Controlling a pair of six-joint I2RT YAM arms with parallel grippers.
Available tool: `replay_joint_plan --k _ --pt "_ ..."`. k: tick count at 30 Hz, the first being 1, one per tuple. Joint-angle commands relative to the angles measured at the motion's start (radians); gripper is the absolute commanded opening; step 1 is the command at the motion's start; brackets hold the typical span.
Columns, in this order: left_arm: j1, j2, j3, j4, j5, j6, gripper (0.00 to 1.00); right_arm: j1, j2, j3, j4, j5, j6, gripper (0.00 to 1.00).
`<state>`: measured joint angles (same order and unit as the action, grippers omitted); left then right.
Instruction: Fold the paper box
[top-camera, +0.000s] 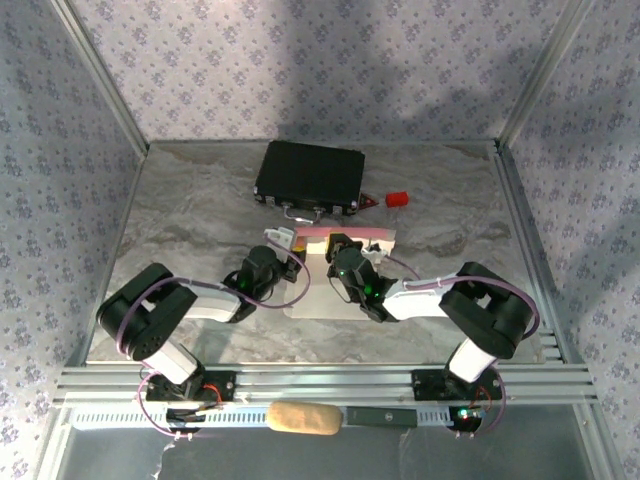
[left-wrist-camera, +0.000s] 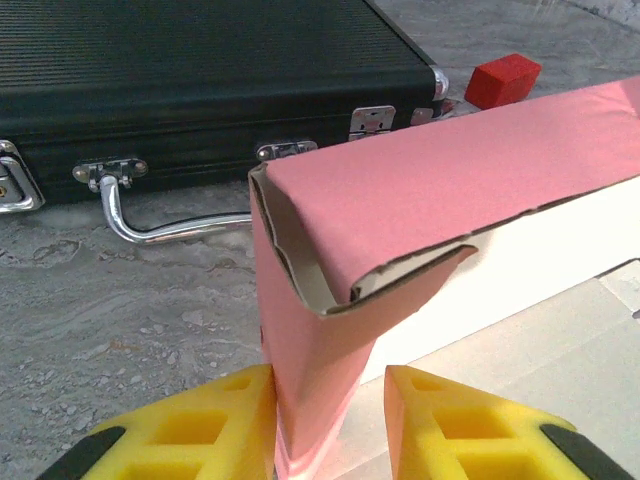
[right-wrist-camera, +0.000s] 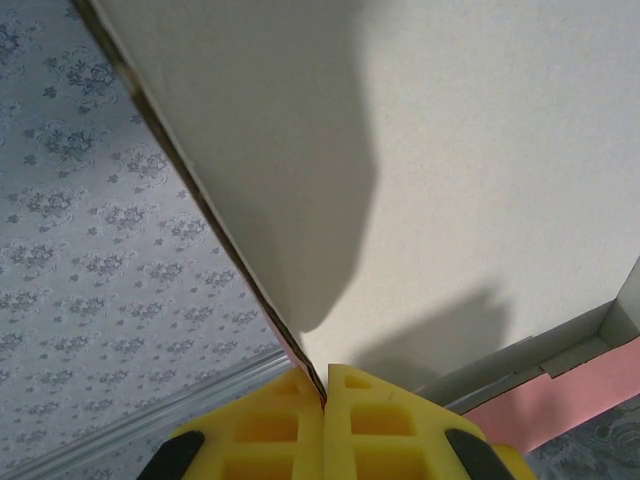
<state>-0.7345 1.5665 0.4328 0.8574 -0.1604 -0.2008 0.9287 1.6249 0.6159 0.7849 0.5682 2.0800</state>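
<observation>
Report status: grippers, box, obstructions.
Left gripper open, astride end flap of pink card paper box. Right gripper shut on its pale inner panel. Black hard case with metal latches close behind.

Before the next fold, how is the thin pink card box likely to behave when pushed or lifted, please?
The thin pink card box probably flexes: its corner flap gapes and curls. Likely light, too: the right gripper pinches one panel by its bare edge. Its ragged edge suggests easy tearing.
</observation>
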Motion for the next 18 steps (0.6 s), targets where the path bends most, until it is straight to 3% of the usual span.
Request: replay_joint_plan --k 1,7,18 --pt "-0.009 -0.040 -0.017 -0.040 0.098 0.035 0.34 -0.003 0.044 -0.045 -0.248 -0.055 0.014 0.00" --pt "0.018 -0.097 -0.068 -0.049 0.082 0.036 0.33 -0.006 0.041 -0.037 -0.254 -0.064 0.011 0.00" --pt "0.048 -0.064 -0.031 -0.035 0.159 0.027 0.28 -0.007 0.056 -0.028 -0.248 -0.074 0.011 0.00"
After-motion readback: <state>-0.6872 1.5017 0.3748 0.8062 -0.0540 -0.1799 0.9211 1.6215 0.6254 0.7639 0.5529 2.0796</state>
